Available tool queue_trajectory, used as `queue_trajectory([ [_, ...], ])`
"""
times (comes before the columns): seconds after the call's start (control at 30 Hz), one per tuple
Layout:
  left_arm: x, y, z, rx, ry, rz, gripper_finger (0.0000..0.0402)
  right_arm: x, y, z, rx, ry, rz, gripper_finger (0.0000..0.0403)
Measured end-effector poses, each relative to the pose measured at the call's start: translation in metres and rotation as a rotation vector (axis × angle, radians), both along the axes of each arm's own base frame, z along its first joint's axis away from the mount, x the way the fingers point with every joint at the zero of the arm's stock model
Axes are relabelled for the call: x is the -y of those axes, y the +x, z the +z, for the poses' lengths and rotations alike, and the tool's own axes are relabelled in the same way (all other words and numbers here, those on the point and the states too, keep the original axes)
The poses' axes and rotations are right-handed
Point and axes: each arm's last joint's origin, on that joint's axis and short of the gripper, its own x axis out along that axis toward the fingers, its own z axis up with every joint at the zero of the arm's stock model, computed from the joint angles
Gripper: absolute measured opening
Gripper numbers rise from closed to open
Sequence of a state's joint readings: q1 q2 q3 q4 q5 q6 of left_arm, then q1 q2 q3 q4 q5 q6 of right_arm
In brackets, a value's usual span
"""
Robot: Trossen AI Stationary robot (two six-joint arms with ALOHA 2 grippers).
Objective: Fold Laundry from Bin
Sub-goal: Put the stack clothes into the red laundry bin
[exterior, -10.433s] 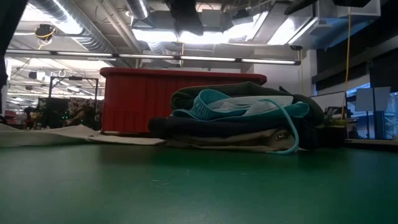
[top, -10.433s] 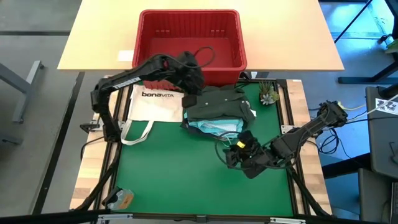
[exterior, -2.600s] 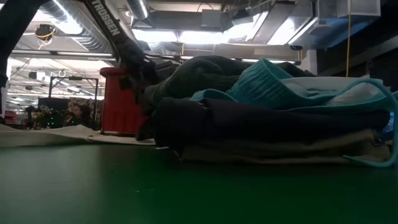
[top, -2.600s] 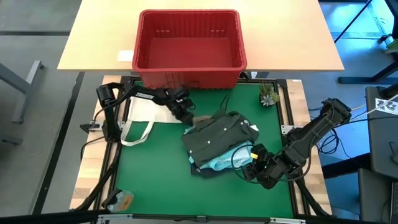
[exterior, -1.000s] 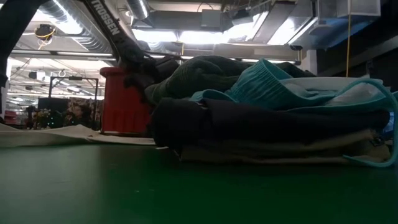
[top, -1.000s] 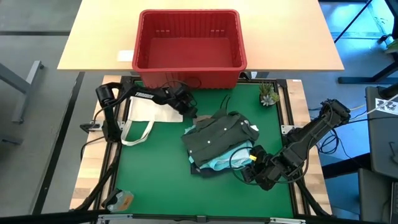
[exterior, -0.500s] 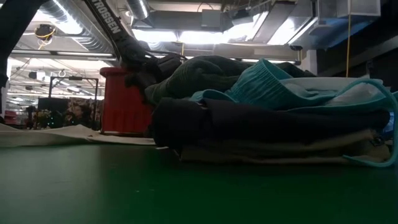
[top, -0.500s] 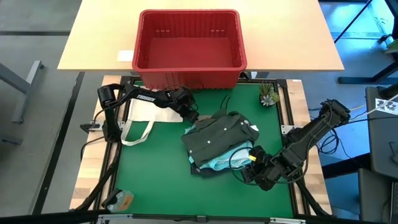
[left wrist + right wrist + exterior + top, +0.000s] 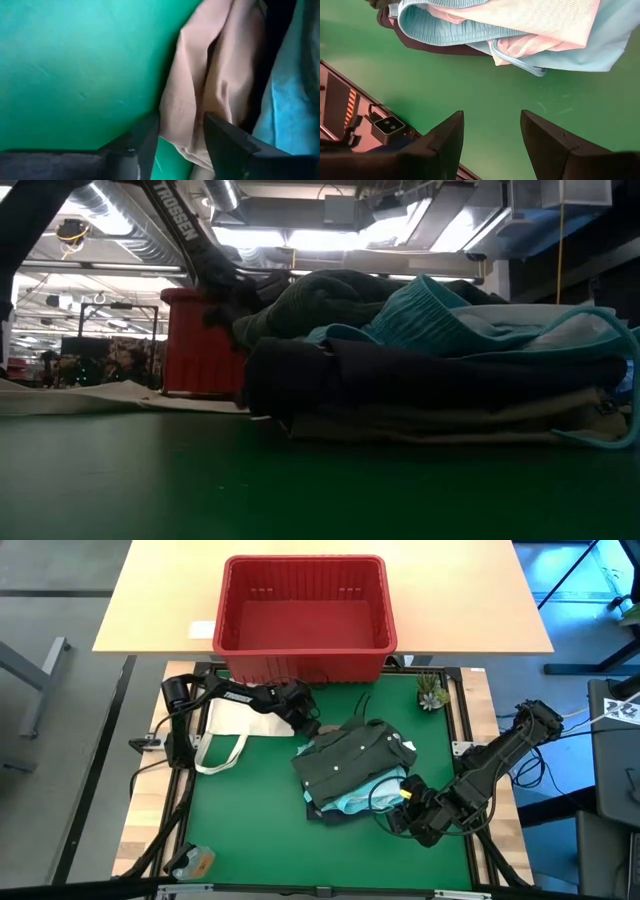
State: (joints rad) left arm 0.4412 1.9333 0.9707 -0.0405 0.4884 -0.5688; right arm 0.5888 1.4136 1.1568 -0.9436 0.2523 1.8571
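Observation:
The laundry lies in a folded pile (image 9: 350, 768) mid-mat, a dark green garment (image 9: 345, 755) on top and a turquoise one (image 9: 530, 25) showing at its near edge. The red bin (image 9: 303, 615) stands beyond the mat on the wooden table. My left gripper (image 9: 308, 727) is low at the pile's far-left corner, open, with the khaki garment's folded edge (image 9: 197, 85) between its fingers. My right gripper (image 9: 400, 812) hangs open over bare mat by the pile's near-right side, just short of the turquoise drawstring loop (image 9: 517, 62). My left gripper (image 9: 182, 142) comes slanting down from the table's left with one finger (image 9: 145, 145) on either side of the khaki garment's folded corner (image 9: 185, 130). That corner lies on the mat under the pile. Whether the fingers touch the cloth, I cannot tell.
A white tote bag (image 9: 240, 720) lies on the mat's far left under my left arm. A small plant (image 9: 432, 692) stands at the far right corner. A small object (image 9: 195, 860) sits near the left front edge. Bare green mat (image 9: 250, 820) stretches in front of the pile.
My left gripper has moved down and a little toward the pile's far-left corner. The pile and my right gripper have kept still.

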Motion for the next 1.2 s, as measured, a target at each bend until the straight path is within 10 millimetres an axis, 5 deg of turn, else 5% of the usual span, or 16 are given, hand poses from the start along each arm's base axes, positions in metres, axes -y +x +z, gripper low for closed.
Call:
queue_trajectory([
  [0.33, 0.004, -0.001, -0.001, 0.009, -0.075, -0.041, 0.0066, 0.008, -0.023, 0.025, 0.118, -0.025, -0.059, 0.0195],
  [0.5, 0.004, -0.001, -0.001, 0.005, -0.095, -0.025, 0.0045, 0.005, -0.048, 0.018, 0.051, -0.039, -0.142, 0.0195],
  [0.77, 0.003, -0.001, -0.001, 0.006, -0.095, -0.023, 0.004, -0.017, -0.061, -0.044, 0.284, 0.025, -0.263, 0.0195],
  [0.97, 0.004, -0.001, 0.0, 0.007, -0.129, -0.011, 0.004, 0.003, -0.062, -0.101, 0.341, 0.032, -0.338, 0.0195],
  [1.2, 0.004, -0.001, 0.0, 0.002, -0.144, 0.002, 0.004, 0.023, -0.066, -0.131, 0.215, 0.046, -0.382, 0.0195],
])
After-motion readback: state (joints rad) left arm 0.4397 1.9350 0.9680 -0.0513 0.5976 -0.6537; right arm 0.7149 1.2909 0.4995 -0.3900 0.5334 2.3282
